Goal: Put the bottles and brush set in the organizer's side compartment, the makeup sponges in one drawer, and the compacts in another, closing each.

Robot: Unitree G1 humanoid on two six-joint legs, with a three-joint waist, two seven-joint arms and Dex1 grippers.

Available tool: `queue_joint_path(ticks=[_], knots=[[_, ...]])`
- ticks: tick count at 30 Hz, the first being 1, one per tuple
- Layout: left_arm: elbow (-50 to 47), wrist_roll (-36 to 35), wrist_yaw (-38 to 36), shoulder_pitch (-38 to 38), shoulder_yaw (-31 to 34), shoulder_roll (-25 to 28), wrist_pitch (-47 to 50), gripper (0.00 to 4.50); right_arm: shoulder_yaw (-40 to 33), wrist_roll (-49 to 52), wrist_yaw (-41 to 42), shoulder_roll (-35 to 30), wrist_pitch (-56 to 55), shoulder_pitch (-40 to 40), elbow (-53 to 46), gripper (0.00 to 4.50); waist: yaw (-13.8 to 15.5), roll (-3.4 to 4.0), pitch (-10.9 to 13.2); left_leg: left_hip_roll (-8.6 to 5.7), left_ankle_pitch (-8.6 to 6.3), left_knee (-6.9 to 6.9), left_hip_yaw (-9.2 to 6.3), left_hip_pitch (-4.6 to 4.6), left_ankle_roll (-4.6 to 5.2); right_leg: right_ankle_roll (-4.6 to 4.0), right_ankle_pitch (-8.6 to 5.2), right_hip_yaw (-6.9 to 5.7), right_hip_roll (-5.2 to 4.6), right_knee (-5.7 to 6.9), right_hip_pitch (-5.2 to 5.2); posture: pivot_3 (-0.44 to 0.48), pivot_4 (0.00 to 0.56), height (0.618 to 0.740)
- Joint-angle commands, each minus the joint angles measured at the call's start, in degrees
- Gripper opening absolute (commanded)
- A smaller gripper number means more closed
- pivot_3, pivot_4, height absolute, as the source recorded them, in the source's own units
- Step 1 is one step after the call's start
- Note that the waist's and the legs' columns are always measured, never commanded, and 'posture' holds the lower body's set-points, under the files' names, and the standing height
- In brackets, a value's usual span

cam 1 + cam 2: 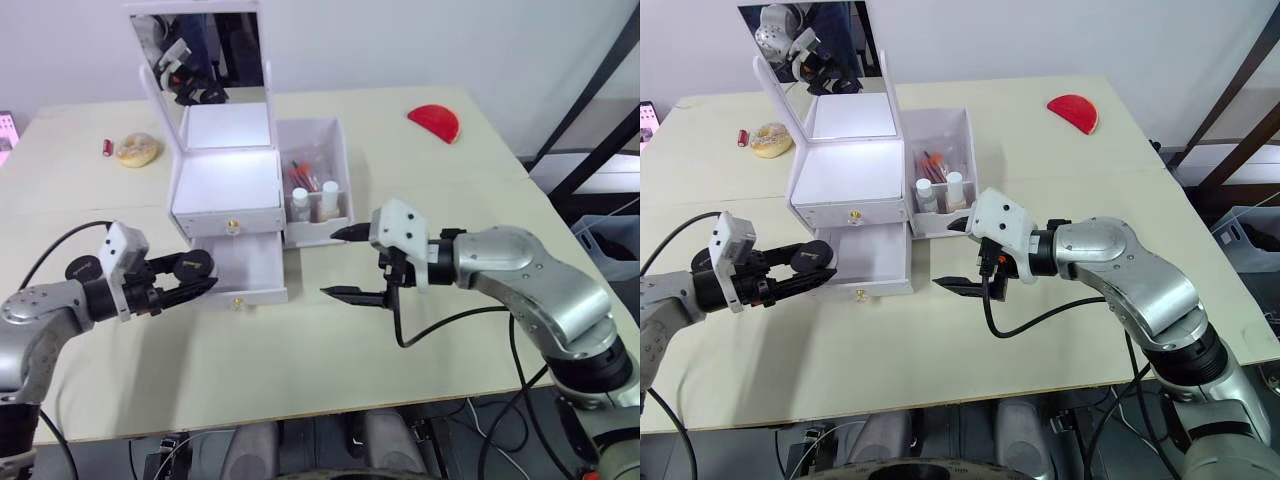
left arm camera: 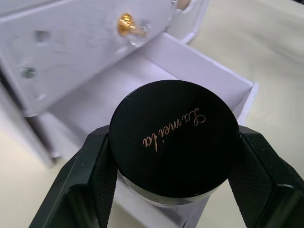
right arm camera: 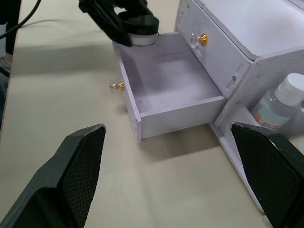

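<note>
The white organizer stands mid-table with its mirror lid up. Its side compartment holds two bottles and the brush set. The upper drawer is closed. The lower drawer is pulled out and looks empty. My left gripper is shut on a black compact with gold lettering, held over the drawer's left edge. My right gripper is open and empty, just right of the drawer and in front of the side compartment. No makeup sponges are in view.
A red half-round thing lies at the back right. A beige ring-shaped thing and a small red tube lie at the back left. The table's right edge runs close to my right arm.
</note>
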Motion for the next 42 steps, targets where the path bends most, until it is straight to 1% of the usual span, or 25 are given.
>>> queue_joint_path(ticks=[1,6,11,17,19,20,21,29,33,36,39,42], knots=[[0.25,1.75,-0.57,-1.14,-0.66,-0.78,-3.03,2.67,-2.03,0.35,-0.94,0.08,0.13,0.07,-2.47,4.5,-0.05,0.0,0.0,0.0,0.0,0.01,0.0,0.0,0.0,0.08,-0.05,0.0,0.0,0.0,0.0,0.0,0.15,0.739],[1.31,3.5,0.58,-3.01,-2.16,-2.14,-4.1,2.67,-1.84,0.45,-1.65,0.37,0.59,0.14,-2.9,4.5,-0.01,-0.01,0.0,0.01,0.0,0.03,-0.01,0.04,0.0,0.17,-0.11,0.0,0.0,0.03,0.03,0.0,0.15,0.739],[2.18,5.1,0.73,-2.39,-2.72,-1.78,-3.75,2.67,-2.04,0.68,-1.74,0.26,0.77,-0.09,-3.05,4.5,-0.1,-0.01,0.0,0.01,0.0,0.04,-0.01,0.05,0.0,0.17,-0.1,0.0,0.01,0.04,0.04,0.0,0.15,0.739],[2.43,5.37,1.14,-2.37,-2.39,-2.02,-3.41,2.67,-2.01,0.74,-1.92,0.39,0.71,-0.17,-3.09,4.5,-0.11,0.0,0.0,0.06,0.0,0.03,-0.01,0.11,0.01,0.17,-0.1,0.0,0.05,0.07,0.05,0.0,0.15,0.739],[2.73,5.28,1.69,-2.73,-2.28,-2.14,-2.84,3.73,-1.9,0.59,-1.87,0.41,0.5,-0.23,-2.89,4.5,-0.1,0.0,0.0,0.07,0.0,0.03,-0.01,0.12,0.01,0.16,-0.1,0.0,0.06,0.07,0.05,0.0,0.15,0.739],[2.77,5.2,1.76,-2.85,-2.28,-2.15,-2.61,4.15,-1.88,0.53,-1.85,0.41,0.4,-0.25,-2.8,4.5,-0.09,0.0,0.0,0.08,0.0,0.03,-0.01,0.12,0.01,0.16,-0.1,0.0,0.07,0.08,0.05,0.0,0.15,0.739],[2.79,5.13,1.76,-2.88,-2.25,-2.12,-2.51,4.47,-1.85,0.5,-1.87,0.43,0.39,-0.28,-2.8,4.5,-0.09,0.0,0.0,0.08,0.0,0.03,-0.01,0.13,0.01,0.16,-0.09,0.0,0.07,0.08,0.05,0.0,0.15,0.739],[2.34,3.64,2.82,-4.13,-1.53,-2.35,0.18,4.47,-1.91,0.46,-1.67,0.29,0.29,-0.31,-2.62,4.5,-0.11,0.0,0.0,0.12,0.0,0.02,-0.01,0.18,0.0,0.15,-0.09,0.0,0.12,0.09,0.09,0.0,0.15,0.739],[1.32,0.7,3.12,-4.49,0.7,-1.85,2.94,4.47,-1.87,0.33,-1.52,0.17,0.13,-0.31,-2.47,4.5,-0.13,0.0,0.0,0.15,0.0,0.02,-0.01,0.19,0.01,0.14,-0.08,0.0,0.14,0.09,0.09,0.0,0.15,0.739],[-0.79,-2.71,2.98,-2.66,4.35,-0.84,5.74,4.47,-2.38,0.64,-1.23,-0.06,0.02,-0.13,-2.5,4.5,-0.34,-0.01,0.01,0.17,0.0,0.02,0.0,0.19,0.0,0.14,-0.08,0.0,0.15,0.08,0.08,0.0,0.15,0.739],[-3.32,-3.51,3.11,2.37,10.18,0.9,6.96,4.47,-4.82,1.16,-0.04,-1.57,-0.82,0.72,-1.92,4.5,-0.36,-0.02,0.04,0.19,0.0,-0.04,0.01,0.17,0.01,0.13,-0.09,0.0,0.16,0.06,0.05,0.0,0.15,0.739],[-7.17,-4.91,5.5,7.06,16.7,1.18,9.13,4.47,-8.49,1.17,2.0,-4.28,-2.69,2.66,-0.18,4.5,-0.1,-0.04,0.05,0.19,-0.01,-0.09,0.02,0.16,0.01,0.12,-0.1,0.0,0.16,0.0,0.03,0.0,0.15,0.739]])
